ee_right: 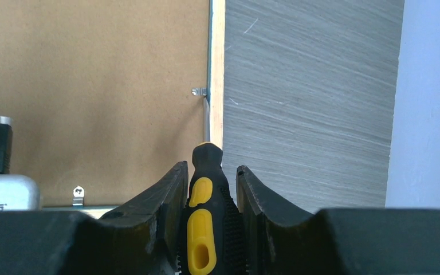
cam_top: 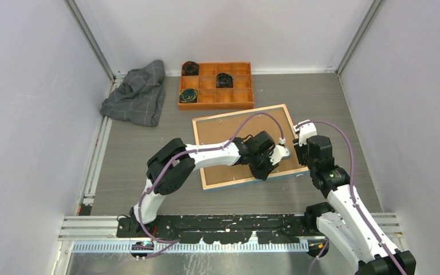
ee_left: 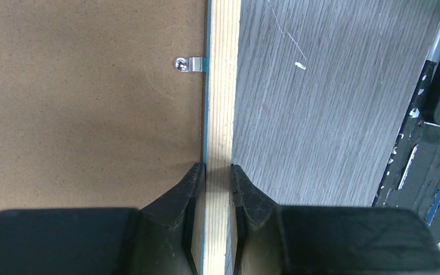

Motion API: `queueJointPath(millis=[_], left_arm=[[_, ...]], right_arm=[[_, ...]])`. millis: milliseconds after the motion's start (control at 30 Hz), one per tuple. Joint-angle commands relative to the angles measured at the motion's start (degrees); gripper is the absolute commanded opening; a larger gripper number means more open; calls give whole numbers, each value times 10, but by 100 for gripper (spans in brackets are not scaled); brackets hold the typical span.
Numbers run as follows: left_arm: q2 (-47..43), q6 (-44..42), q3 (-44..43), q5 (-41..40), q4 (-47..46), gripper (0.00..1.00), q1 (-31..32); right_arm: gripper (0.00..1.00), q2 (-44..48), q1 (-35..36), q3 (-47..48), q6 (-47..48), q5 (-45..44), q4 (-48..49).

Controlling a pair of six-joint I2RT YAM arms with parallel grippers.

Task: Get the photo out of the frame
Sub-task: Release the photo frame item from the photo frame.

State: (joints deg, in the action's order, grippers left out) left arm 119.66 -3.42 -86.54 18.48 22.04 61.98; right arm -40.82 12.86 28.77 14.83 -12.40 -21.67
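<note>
The frame (cam_top: 240, 112) lies face down mid-table, its light wood rim (ee_left: 222, 86) around a brown backing board (cam_top: 229, 134). The photo is hidden beneath that board. My left gripper (ee_left: 218, 169) is shut on the rim of the near edge (cam_top: 262, 173), one finger on the board side and one on the table side. My right gripper (ee_right: 211, 169) is shut on a black and yellow screwdriver (ee_right: 206, 189) at the frame's right edge (cam_top: 301, 150). The screwdriver's shaft reaches a metal clip (ee_right: 199, 91) on the rim.
An orange compartment tray (cam_top: 216, 105) holding dark rolls (cam_top: 224, 79) stands behind the frame. A grey cloth (cam_top: 137, 94) is bunched at the back left. Other clips (ee_left: 188, 64) (ee_right: 78, 195) hold the board. White walls enclose the table on three sides.
</note>
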Motion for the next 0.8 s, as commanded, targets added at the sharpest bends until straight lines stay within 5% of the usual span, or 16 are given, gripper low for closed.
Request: queueJointPath(millis=[0, 267, 767], left_arm=[[32, 11, 16, 72, 54, 0, 11], [43, 9, 17, 112, 57, 0, 13], [52, 23, 7, 116, 62, 0, 13]], right_arm=[[0, -14, -7, -23, 10, 14, 71], [1, -30, -19, -41, 27, 50, 115], [1, -15, -115, 28, 63, 104, -17]])
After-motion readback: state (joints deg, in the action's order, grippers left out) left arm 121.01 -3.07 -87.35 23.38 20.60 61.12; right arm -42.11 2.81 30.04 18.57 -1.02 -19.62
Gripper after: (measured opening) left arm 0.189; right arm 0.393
